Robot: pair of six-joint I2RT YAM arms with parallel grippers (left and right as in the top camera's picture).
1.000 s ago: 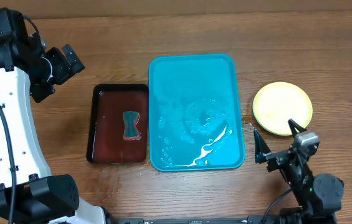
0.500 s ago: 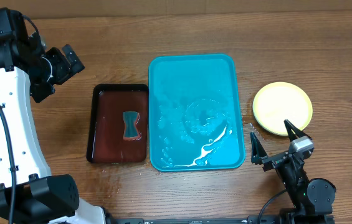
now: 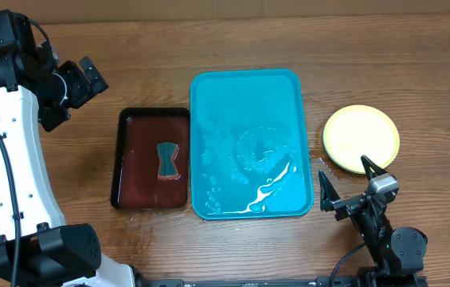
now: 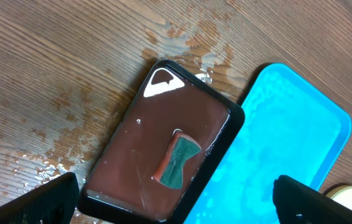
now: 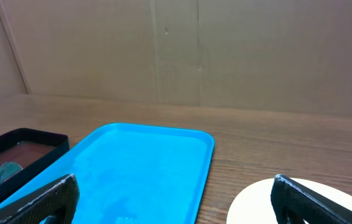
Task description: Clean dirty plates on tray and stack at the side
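Note:
The turquoise tray (image 3: 246,96) lies mid-table, wet with water streaks and with no plate on it; it also shows in the left wrist view (image 4: 300,124) and the right wrist view (image 5: 132,168). A stack of pale yellow-green plates (image 3: 360,137) sits on the table right of the tray; its near edge shows in the right wrist view (image 5: 256,205). My right gripper (image 3: 347,185) is open and empty, low at the front right, between tray corner and plates. My left gripper (image 3: 77,82) is open and empty, raised at the far left.
A black-rimmed dark red-brown tray (image 3: 133,163) lies left of the turquoise tray, holding a teal and orange sponge (image 3: 166,159); both show in the left wrist view, tray (image 4: 132,149) and sponge (image 4: 177,160). Water drops spot the wood around it.
My right gripper has shifted slightly left, toward the turquoise tray, mostly in the first half second. The left arm has not moved.

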